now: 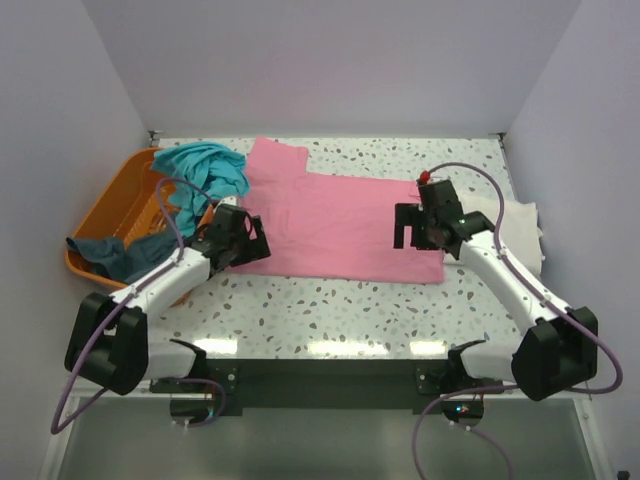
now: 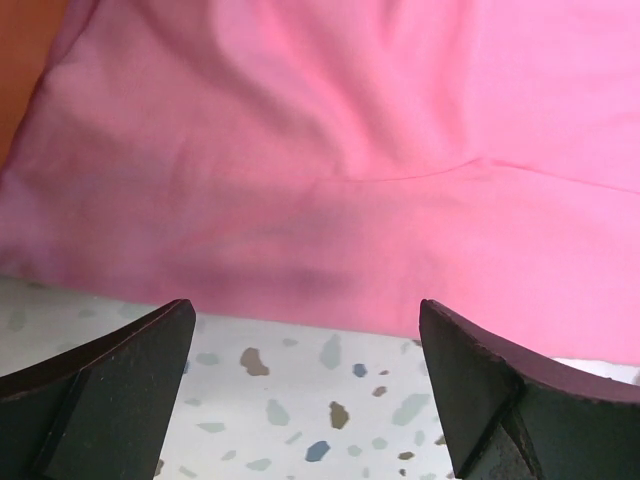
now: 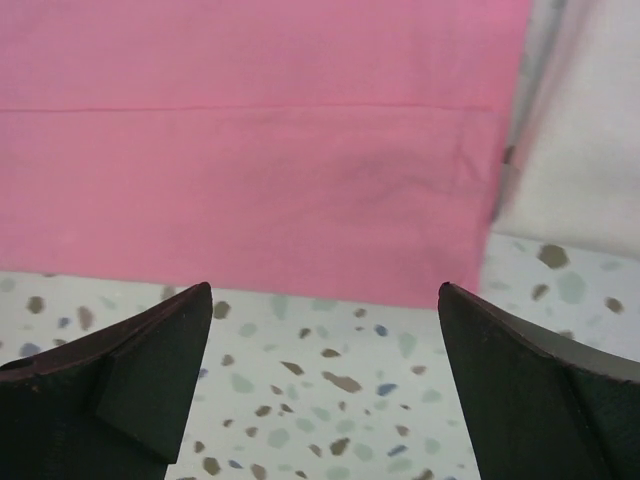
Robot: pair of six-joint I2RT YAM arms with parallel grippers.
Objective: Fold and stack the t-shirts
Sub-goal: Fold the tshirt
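The pink t-shirt lies spread flat across the middle of the table, one sleeve pointing to the back. My left gripper hangs open over its near left edge, and the left wrist view shows the pink t-shirt just beyond the open left gripper. My right gripper stands open over the shirt's right end; the wrist view has the hem of the pink t-shirt ahead of the empty right gripper. A teal t-shirt drapes over the basket. A dark slate-blue t-shirt lies in it. A cream-white t-shirt lies at the right.
The orange basket stands at the table's left edge, beside my left arm. White walls close in the back and both sides. Bare terrazzo table runs between the pink shirt and the arm bases.
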